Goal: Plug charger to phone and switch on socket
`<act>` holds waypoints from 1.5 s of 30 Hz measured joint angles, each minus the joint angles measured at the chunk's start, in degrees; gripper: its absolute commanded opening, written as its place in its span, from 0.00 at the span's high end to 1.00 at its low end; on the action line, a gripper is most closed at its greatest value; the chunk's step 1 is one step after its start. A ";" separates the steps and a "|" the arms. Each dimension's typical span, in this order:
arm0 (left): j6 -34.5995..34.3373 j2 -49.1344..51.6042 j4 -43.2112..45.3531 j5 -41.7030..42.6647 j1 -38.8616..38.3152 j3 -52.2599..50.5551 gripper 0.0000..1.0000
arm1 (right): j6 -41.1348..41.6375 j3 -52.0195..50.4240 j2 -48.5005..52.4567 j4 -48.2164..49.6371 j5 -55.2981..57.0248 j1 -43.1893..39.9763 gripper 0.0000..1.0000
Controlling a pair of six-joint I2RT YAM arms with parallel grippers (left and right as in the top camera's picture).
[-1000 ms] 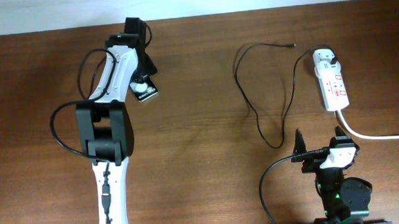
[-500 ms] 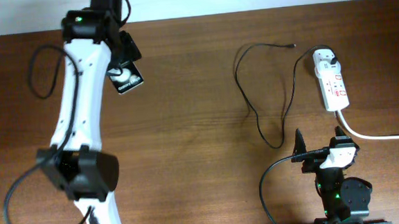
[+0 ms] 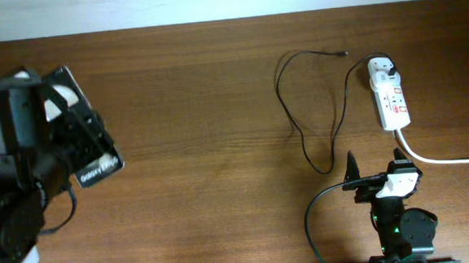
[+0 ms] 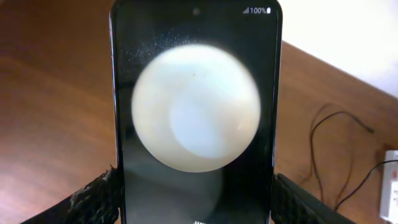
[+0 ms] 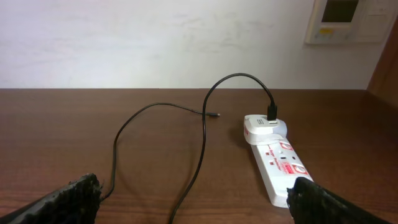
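My left gripper (image 3: 79, 151) is shut on the black phone (image 3: 87, 140) and holds it high above the table's left side, close to the overhead camera. In the left wrist view the phone (image 4: 196, 112) fills the frame with a white round mark, clamped between both fingers (image 4: 93, 202). The charger's thin black cable (image 3: 286, 104) loops on the table at right, its connector tip (image 3: 342, 55) lying free and its white adapter (image 3: 382, 69) plugged into the white socket strip (image 3: 392, 101). My right gripper (image 3: 375, 170) is open and empty, near the front edge, facing the cable (image 5: 202, 143) and socket (image 5: 283, 168).
The socket's thick white cord (image 3: 444, 159) runs off the table's right edge, past my right gripper. A white wall with a small wall panel (image 5: 348, 18) stands behind the table.
My left arm has lifted the phone up toward the overhead camera and swung it left and toward the front. The right arm, cable and socket have not moved.
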 measured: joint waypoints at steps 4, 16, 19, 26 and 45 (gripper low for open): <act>-0.02 -1.03 5.46 0.07 0.00 -17.62 0.42 | 0.02 0.00 0.00 0.00 0.02 0.00 0.01; -1.09 4.28 27.54 19.78 0.00 -44.02 0.44 | -0.02 0.00 0.00 0.00 0.02 0.00 0.01; -1.53 10.75 27.82 25.81 0.00 -44.17 0.44 | 0.02 0.00 0.00 0.00 0.00 0.00 0.01; -2.14 18.62 28.11 44.68 0.00 -44.35 0.45 | 0.02 0.00 0.00 0.00 0.02 0.00 0.01; -2.67 18.62 29.51 49.66 0.15 -44.35 0.47 | 34.82 0.00 0.00 1.53 -17.70 0.00 0.01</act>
